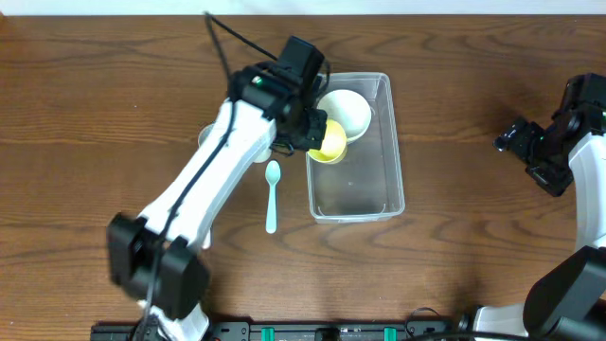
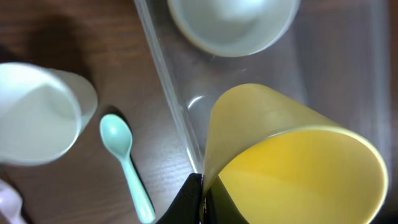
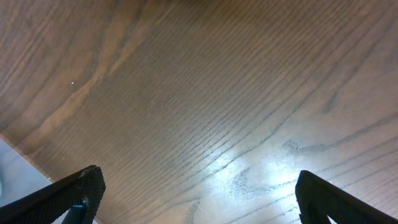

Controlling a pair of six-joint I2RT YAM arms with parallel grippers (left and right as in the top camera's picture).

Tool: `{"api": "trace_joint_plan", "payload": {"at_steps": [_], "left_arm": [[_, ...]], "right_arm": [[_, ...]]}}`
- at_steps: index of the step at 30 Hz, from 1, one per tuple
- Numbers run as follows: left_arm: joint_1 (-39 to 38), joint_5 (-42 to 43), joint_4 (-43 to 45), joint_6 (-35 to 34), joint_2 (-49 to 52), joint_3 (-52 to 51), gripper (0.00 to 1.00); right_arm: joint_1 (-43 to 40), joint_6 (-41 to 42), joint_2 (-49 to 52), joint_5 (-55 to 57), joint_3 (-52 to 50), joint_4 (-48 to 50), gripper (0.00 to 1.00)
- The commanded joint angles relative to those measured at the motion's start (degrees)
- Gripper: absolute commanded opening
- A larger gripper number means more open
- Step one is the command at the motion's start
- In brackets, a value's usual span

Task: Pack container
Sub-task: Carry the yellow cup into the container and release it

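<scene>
Container [image 1: 365, 189] mid-table, clear and thin-walled: likely light, flexy, slick; best gripped at raised rim. Left gripper [image 2: 202, 202] clamped on yellow cup [image 2: 292, 162], tilted over container's left edge, near white bowl [image 1: 346, 112] inside. Right gripper [image 1: 516, 142] spread apart, empty, well off right.

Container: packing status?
Done: the white bowl sits inside the container. In hand: the left gripper pinches the yellow cup by its rim, tilted above the container's left side. Left: the mint spoon and the white cup are on the table outside it. The right gripper is open, holding nothing.
</scene>
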Motion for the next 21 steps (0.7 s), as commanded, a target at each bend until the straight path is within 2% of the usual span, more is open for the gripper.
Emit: {"api": "trace_joint_plan", "payload": {"at_steps": [1,6,15,20,21], "left_arm": [[-0.22,-0.7,0.22,2.78,2.99,2.01,0.06],[-0.24,-4.22,1.57,3.85,7.23,2.01,0.06],[-0.24,-4.35,4.79,5.29,10.51,2.01,0.07],[-0.24,-4.35,5.18,5.27,10.45,2.08,0.17],[-0.24,-4.33,5.05,5.27,10.4,2.08,0.24]], "right_arm": [[-0.37,-0.59,-0.07,0.02,-0.04,0.11,0.99],[-0.37,-0.59,-0.07,0.02,-0.04,0.11,0.99],[-0.37,-0.59,-0.07,0.04,-0.04,0.09,0.99],[-0.37,-0.59,-0.07,0.02,-0.04,0.11,0.99],[-0.37,-0.59,-0.07,0.02,-0.04,0.11,0.99]]}}
